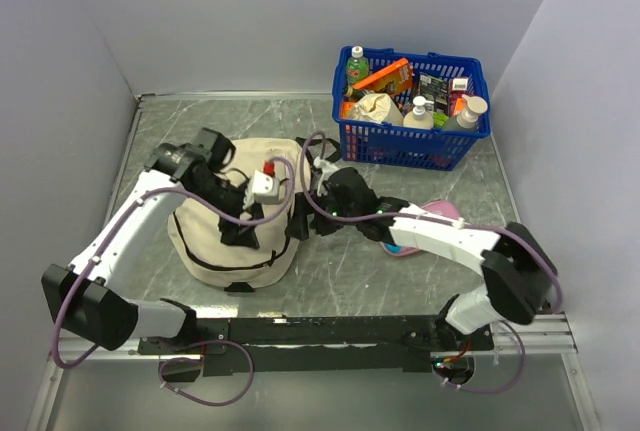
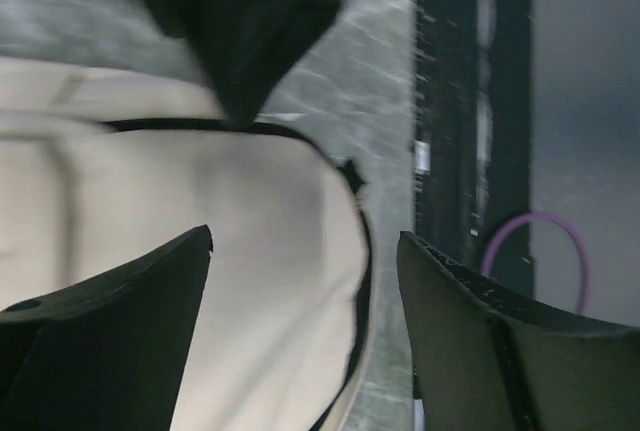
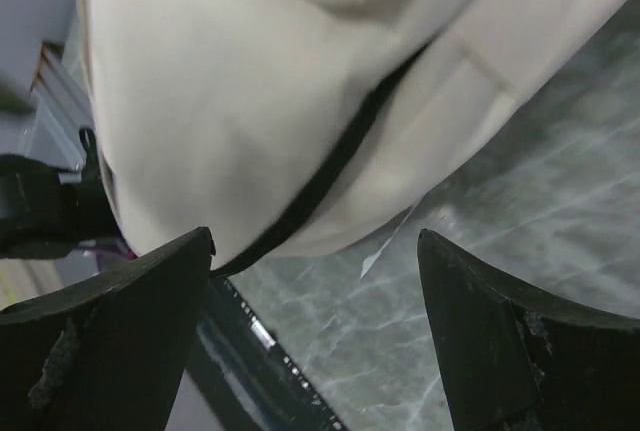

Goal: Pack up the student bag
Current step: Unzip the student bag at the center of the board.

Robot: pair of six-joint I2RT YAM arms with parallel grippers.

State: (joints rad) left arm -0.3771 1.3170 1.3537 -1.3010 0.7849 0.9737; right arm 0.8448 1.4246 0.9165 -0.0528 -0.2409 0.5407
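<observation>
The student bag [image 1: 215, 241], a soft beige backpack with black zipper trim, lies left of centre on the table. My left gripper [image 1: 243, 225] hangs over its top, open. In the left wrist view the wide-apart fingers of that gripper [image 2: 305, 251] frame the bag's fabric [image 2: 200, 181] and zipper edge, holding nothing. My right gripper [image 1: 303, 219] is at the bag's right side, also open. In the right wrist view its spread fingers [image 3: 315, 241] sit just below the bag [image 3: 250, 81], with bare table between them.
A blue plastic basket [image 1: 470, 136] full of bottles and packets stands at the back right. A pink pencil case [image 1: 440, 213] lies partly under the right forearm. Grey walls close off the left, back and right sides.
</observation>
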